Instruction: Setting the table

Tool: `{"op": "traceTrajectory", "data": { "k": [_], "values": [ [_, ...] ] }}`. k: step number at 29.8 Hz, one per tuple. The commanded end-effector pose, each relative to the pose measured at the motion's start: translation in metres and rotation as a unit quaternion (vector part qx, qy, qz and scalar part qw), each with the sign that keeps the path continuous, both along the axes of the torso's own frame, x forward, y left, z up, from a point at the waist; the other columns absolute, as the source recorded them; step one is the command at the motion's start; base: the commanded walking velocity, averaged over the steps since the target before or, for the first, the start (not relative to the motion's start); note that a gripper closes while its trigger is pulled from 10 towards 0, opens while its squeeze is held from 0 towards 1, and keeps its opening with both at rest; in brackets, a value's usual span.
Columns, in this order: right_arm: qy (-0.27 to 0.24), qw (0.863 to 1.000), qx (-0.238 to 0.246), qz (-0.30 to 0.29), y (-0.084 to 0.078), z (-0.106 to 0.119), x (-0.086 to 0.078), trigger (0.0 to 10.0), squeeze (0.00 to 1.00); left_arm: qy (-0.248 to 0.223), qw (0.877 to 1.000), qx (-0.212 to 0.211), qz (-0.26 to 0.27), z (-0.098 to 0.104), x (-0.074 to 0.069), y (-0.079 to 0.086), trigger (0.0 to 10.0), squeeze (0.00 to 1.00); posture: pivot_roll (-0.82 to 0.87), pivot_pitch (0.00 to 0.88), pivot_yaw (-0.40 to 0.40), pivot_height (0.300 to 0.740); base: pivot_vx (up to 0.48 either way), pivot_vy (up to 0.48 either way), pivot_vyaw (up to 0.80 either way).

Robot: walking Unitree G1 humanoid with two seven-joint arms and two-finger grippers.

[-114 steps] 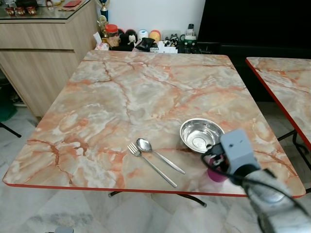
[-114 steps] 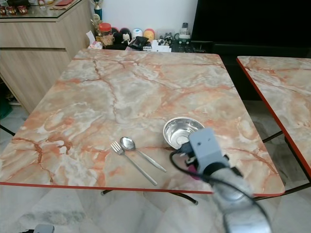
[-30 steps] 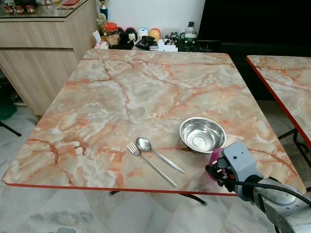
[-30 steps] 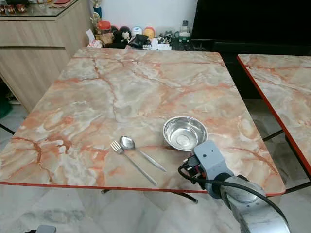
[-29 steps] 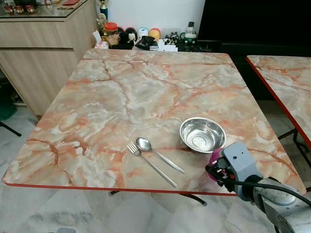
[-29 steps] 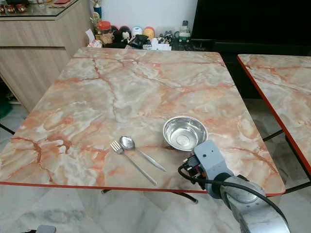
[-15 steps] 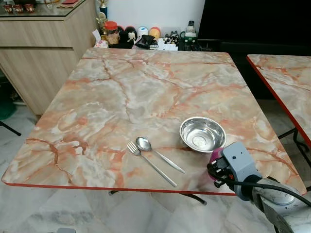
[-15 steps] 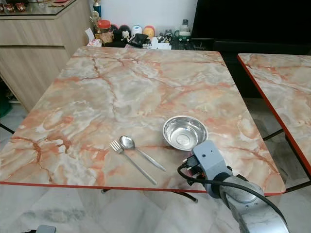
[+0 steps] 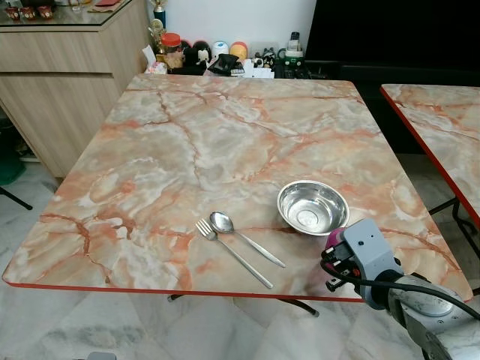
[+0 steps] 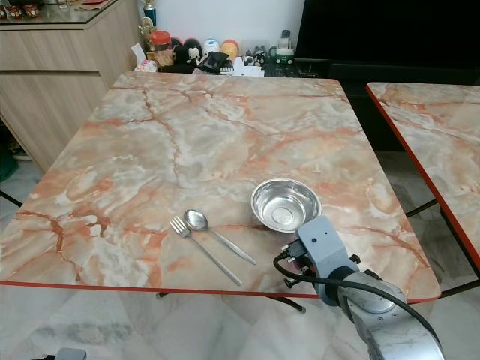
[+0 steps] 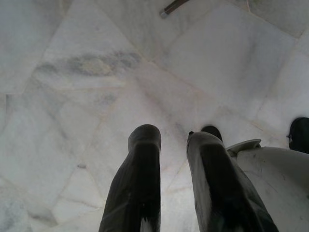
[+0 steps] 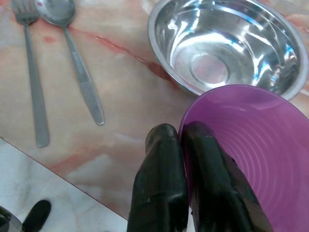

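Right gripper (image 12: 182,140) pinching a purple cup's (image 12: 246,145) rim.
Cup probably down, at the bowl's (image 9: 313,208) 5 o'clock; next, lift. Left gripper (image 11: 174,145) idle, fingers parted.

You face a marble-patterned table (image 9: 225,142) with a red edge, filling the centre of the frame. At the upper left stands a wooden sideboard (image 9: 67,67); small bottles and figurines (image 9: 217,58) line the top centre beneath a white wall. A second table (image 9: 442,127) sits at right. Pale marble floor (image 11: 96,72) lies below.
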State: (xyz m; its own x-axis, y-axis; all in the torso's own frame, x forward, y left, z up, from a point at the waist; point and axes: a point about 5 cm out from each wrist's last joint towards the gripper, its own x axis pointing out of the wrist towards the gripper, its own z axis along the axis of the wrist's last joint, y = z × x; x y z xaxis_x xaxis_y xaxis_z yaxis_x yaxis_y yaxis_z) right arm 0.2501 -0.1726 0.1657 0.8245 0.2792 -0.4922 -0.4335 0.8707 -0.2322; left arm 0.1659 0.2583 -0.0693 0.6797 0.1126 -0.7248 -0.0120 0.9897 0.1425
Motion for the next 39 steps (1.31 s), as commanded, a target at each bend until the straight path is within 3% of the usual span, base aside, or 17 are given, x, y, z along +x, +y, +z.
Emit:
{"op": "traceTrajectory", "data": {
  "k": [1, 3, 4, 5, 13, 15, 17, 18, 19, 21, 24, 25, 27, 31, 34, 35, 39],
  "values": [
    [-0.011, 1.000, 0.013, 0.002, 0.005, 0.004, 0.001, 3.4, 0.00, 0.021, 1.000, 0.005, 0.000, -0.004, -0.010, 0.003, 10.0, 0.00, -0.05, 0.152, 0.001, 0.740, 0.000, 0.000, 0.00],
    [-0.015, 1.000, 0.024, 0.004, 0.008, 0.006, 0.001, 3.7, 0.00, 0.021, 1.000, 0.005, -0.001, -0.004, -0.010, 0.003, 10.0, 0.00, -0.05, 0.151, 0.000, 0.740, 0.000, 0.000, 0.00],
    [-0.018, 0.999, 0.031, 0.009, 0.012, 0.009, 0.000, 7.9, 0.00, 0.020, 1.000, 0.006, -0.004, -0.004, -0.010, 0.003, 10.0, 0.00, -0.05, 0.150, 0.001, 0.740, 0.000, 0.000, 0.00],
    [-0.022, 0.999, 0.040, 0.016, 0.017, 0.012, -0.002, 10.0, 0.00, 0.019, 1.000, 0.007, -0.010, -0.003, -0.009, 0.003, 10.0, 0.00, -0.05, 0.151, 0.000, 0.740, 0.000, 0.000, 0.00],
    [-0.048, 0.995, 0.074, 0.050, 0.033, 0.032, -0.008, 10.0, 0.00, 0.015, 1.000, 0.010, -0.006, -0.001, -0.008, 0.008, 10.0, 0.00, -0.06, 0.149, 0.000, 0.740, 0.000, 0.000, 0.00],
    [-0.121, 0.986, 0.107, 0.034, 0.034, 0.049, 0.004, 10.0, 0.00, 0.011, 1.000, 0.007, -0.009, -0.001, -0.006, 0.003, 10.0, 0.00, -0.06, 0.147, -0.001, 0.740, 0.000, 0.000, 0.00],
    [-0.131, 0.984, 0.120, 0.022, 0.032, 0.052, 0.007, 10.0, 0.00, 0.010, 1.000, 0.007, -0.010, -0.002, -0.005, 0.002, 10.0, 0.00, -0.06, 0.147, -0.002, 0.740, 0.000, 0.000, 0.00],
    [-0.158, 0.975, 0.155, 0.016, 0.031, 0.057, 0.011, 10.0, 0.00, 0.007, 1.000, 0.004, -0.012, -0.001, -0.004, 0.000, 10.0, 0.00, -0.06, 0.146, -0.002, 0.740, 0.000, 0.000, 0.00],
    [-0.175, 0.971, 0.163, 0.014, 0.031, 0.061, 0.012, 10.0, 0.00, 0.006, 1.000, 0.004, -0.013, -0.001, -0.003, -0.001, 10.0, 0.00, -0.06, 0.146, -0.003, 0.740, 0.000, 0.000, 0.00],
    [-0.251, 0.949, 0.191, -0.002, 0.028, 0.078, 0.017, 10.0, 0.00, 0.004, 1.000, 0.005, -0.015, -0.001, -0.002, -0.001, 10.0, 0.00, -0.05, 0.147, -0.001, 0.740, 0.000, 0.000, 0.00],
    [-0.303, 0.935, 0.182, -0.032, 0.022, 0.088, 0.023, 10.0, 0.00, 0.003, 1.000, 0.007, -0.014, -0.001, -0.002, -0.001, 10.0, 0.00, -0.07, 0.144, 0.003, 0.740, 0.000, 0.000, 0.00],
    [-0.313, 0.926, 0.199, -0.069, 0.019, 0.085, 0.031, 10.0, 0.00, 0.003, 1.000, 0.007, -0.013, -0.001, -0.002, -0.001, 10.0, 0.00, -0.06, 0.143, 0.004, 0.740, 0.000, 0.000, 0.00],
    [-0.312, 0.923, 0.207, -0.086, 0.018, 0.083, 0.034, 10.0, 0.00, 0.003, 1.000, 0.006, -0.013, -0.001, -0.002, -0.002, 10.0, 0.00, -0.06, 0.142, 0.002, 0.740, 0.000, 0.000, 0.00],
    [-0.304, 0.926, 0.192, -0.116, 0.015, 0.063, 0.038, 10.0, 0.00, -0.003, 1.000, 0.003, -0.002, -0.001, -0.001, -0.003, 10.0, 0.00, -0.04, 0.137, -0.002, 0.740, 0.000, 0.000, 0.00],
    [-0.303, 0.932, 0.168, -0.106, 0.009, 0.055, 0.035, 10.0, 0.00, -0.003, 1.000, 0.005, -0.006, 0.000, 0.001, -0.002, 10.0, 0.00, -0.04, 0.137, -0.002, 0.740, 0.000, 0.000, 0.00],
    [-0.311, 0.935, 0.134, -0.106, 0.000, 0.052, 0.034, 10.0, 0.00, -0.003, 1.000, 0.008, -0.007, 0.001, 0.001, 0.000, 10.0, 0.00, -0.05, 0.139, -0.003, 0.740, 0.000, 0.000, 0.00],
    [-0.323, 0.933, 0.110, -0.115, -0.017, 0.050, 0.032, 10.0, 0.00, -0.003, 1.000, 0.012, -0.009, 0.002, 0.001, 0.002, 10.0, 0.00, -0.06, 0.139, -0.004, 0.740, 0.000, 0.000, 0.00]
  ]
}}
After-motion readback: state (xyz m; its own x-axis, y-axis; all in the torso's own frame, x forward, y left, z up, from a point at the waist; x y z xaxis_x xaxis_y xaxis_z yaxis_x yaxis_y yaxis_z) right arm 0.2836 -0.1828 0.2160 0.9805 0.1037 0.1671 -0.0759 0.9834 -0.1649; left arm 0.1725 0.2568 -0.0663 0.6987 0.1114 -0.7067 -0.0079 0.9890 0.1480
